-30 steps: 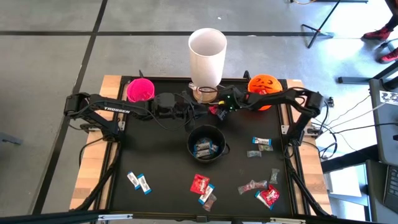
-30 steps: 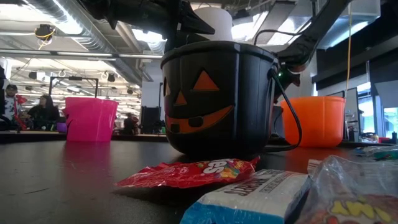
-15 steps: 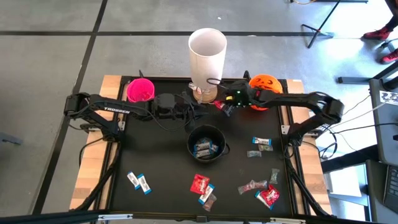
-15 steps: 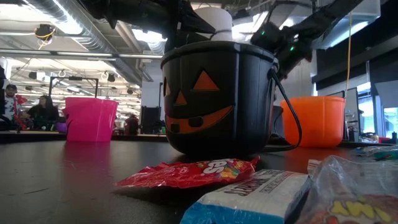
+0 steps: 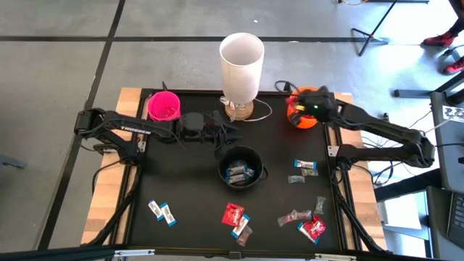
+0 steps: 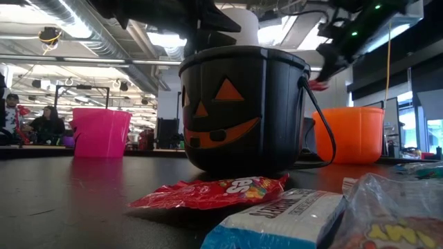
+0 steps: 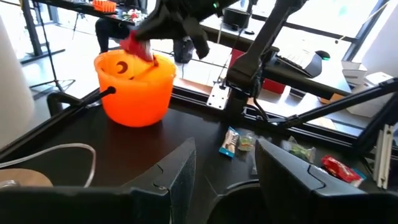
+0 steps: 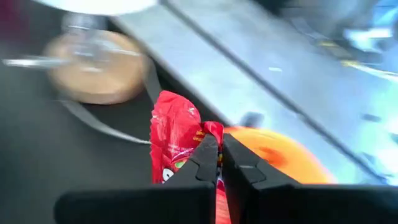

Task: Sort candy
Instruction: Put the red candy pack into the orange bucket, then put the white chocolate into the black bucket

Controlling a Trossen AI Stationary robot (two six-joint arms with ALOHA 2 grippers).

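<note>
Over the black bench (image 5: 181,181), right jaws (image 8: 219,155) pinch a red packet (image 8: 174,140) above the orange bucket (image 5: 299,116) (left jaws (image 7: 221,171) spread, empty).

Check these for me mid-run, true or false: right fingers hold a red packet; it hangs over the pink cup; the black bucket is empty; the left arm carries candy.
1. The right gripper is shut on a red packet. True.
2. It is over the pink cup. False: it is at the orange bucket.
3. The black bucket is empty. False: wrapped candy lies in it.
4. The left gripper carries candy. False: nothing shows between its open fingers.
</note>
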